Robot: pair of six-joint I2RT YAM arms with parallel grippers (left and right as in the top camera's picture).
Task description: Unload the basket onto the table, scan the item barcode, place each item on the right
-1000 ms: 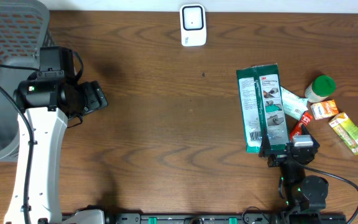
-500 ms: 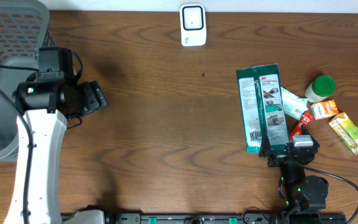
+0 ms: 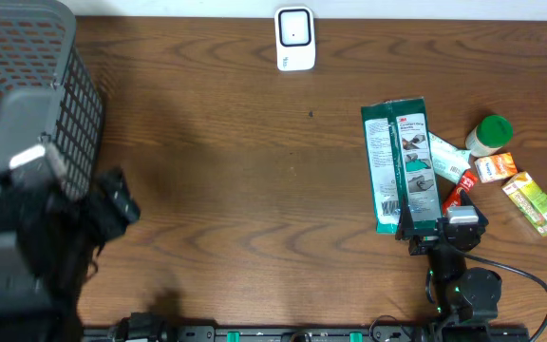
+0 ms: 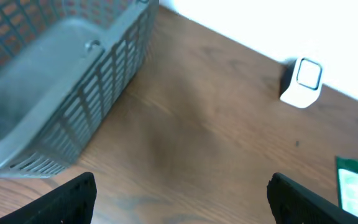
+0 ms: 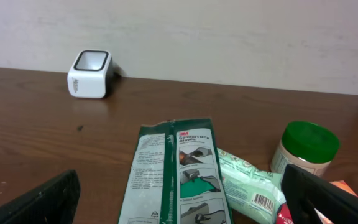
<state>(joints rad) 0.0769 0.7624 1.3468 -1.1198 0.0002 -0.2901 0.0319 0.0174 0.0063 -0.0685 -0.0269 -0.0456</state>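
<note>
The white barcode scanner [image 3: 294,38] stood at the far edge of the brown worktop [image 3: 254,171], well apart from the goods gathered on the right side. The largest of these, a green package [image 3: 402,163] printed with product pictures, lay flat with its long side running from far to near. Just beside it on the right lay a pale green packet [image 3: 447,158], which in the right wrist view showed a small barcode on its near end. Close by were a red item [image 3: 457,198], a green-lidded jar [image 3: 489,134], an orange box [image 3: 495,168] and a yellow-green box [image 3: 536,202]. The right end effector [image 3: 442,228] sat at the near end of the green package with its fingers [image 5: 36,202] spread wide and nothing between them; from its own camera the package lay ahead, in line with the gap. Whether a finger touched the package could not be told. On the left, a grey mesh basket [image 3: 27,104] filled the far corner. The left end effector [image 3: 112,204] appeared blurred in the overhead view, near the basket's front corner. Its fingers [image 4: 61,199] stood far apart and empty in the left wrist view, which looked across bare wood toward the scanner.
</note>
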